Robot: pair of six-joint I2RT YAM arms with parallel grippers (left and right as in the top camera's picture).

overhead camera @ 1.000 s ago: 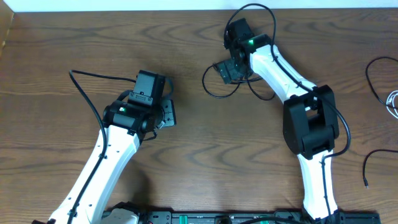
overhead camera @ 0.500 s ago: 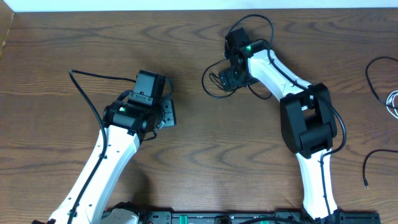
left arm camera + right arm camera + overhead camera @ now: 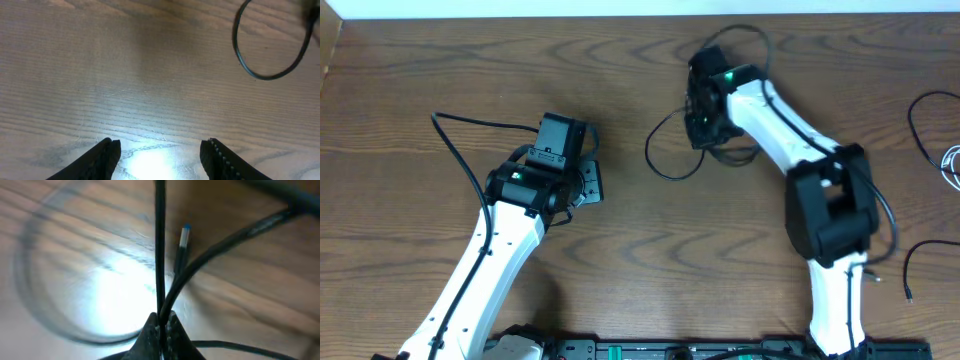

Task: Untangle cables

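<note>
**Right pincer clamped on the black cord, left pincer standing off**

Right gripper [image 3: 161, 322] sits at the bottom centre of its wrist view with its two dark fingertips pressed together on a thin black flexible cable [image 3: 159, 250]. That strand runs straight up the frame from the pinch, so its long axis lies nearly in line with the fingers. A second dark strand crosses it just above the tips and sweeps to the upper right, and a small blue-tipped plug end [image 3: 183, 239] hangs just beside the crossing. Farther out, a blurred arc of cord curves round the left of the frame over the brown wooden table [image 3: 260, 300].

From overhead, the right gripper [image 3: 704, 118] is in the upper middle of the frame, and the loop of the black cable [image 3: 665, 155] trails down and to the left of it. The left gripper [image 3: 590, 183] waits well apart at centre left, fingers parted and holding nothing; its wrist view shows the same loop [image 3: 265, 55] in the upper right. The right arm is clearly the nearer. More thin cords [image 3: 930, 120] lie at the far right edge.
</note>
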